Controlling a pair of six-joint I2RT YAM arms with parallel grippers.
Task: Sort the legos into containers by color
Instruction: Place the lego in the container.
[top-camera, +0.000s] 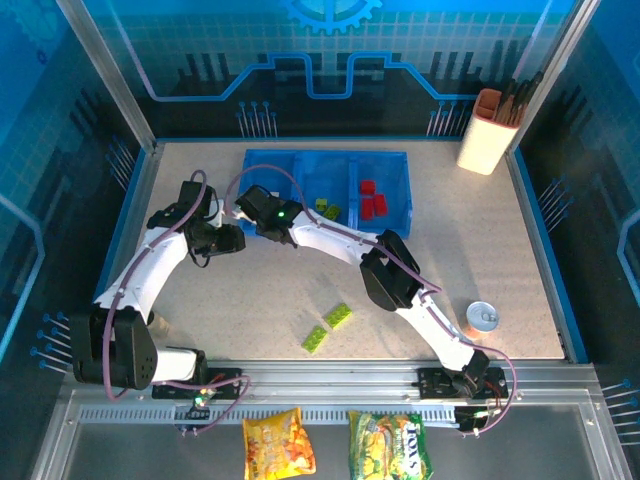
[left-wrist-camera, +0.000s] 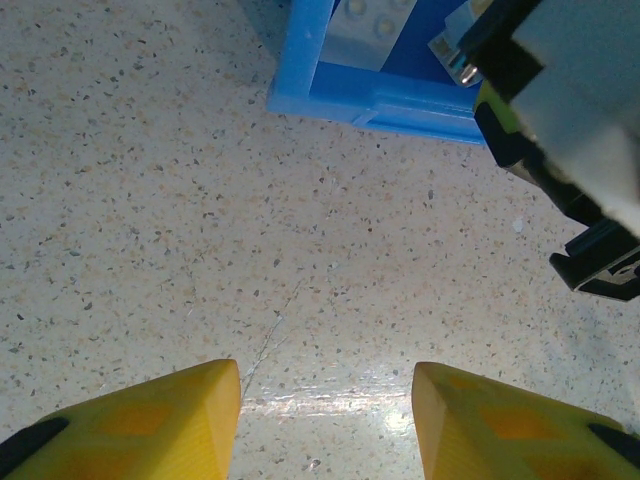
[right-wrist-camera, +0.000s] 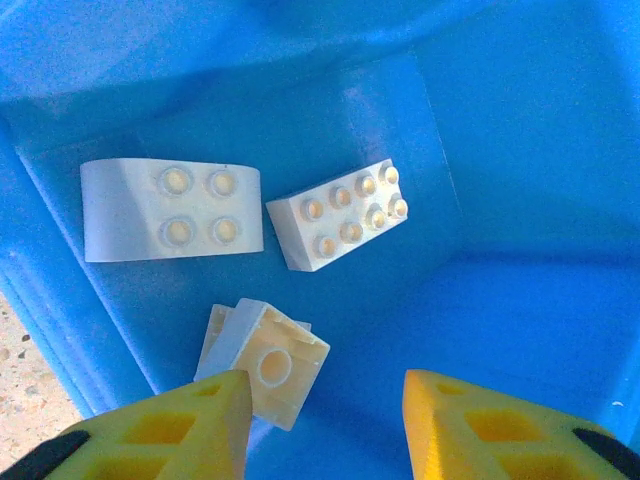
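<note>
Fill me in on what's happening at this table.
Bricks are being sorted by colour into a blue tray. The right gripper hangs open and empty over the left compartment, above four white bricks. The left gripper, also open and empty, hovers over the table beside the tray. Red bricks and green bricks sit in the other compartments; two loose green pieces lie on the table.

A speckled beige tabletop (top-camera: 520, 250) sits inside blue wall panels (top-camera: 330, 60) printed with gear and circuit patterns. Silver metal posts (top-camera: 105, 70) frame the back corners.
</note>
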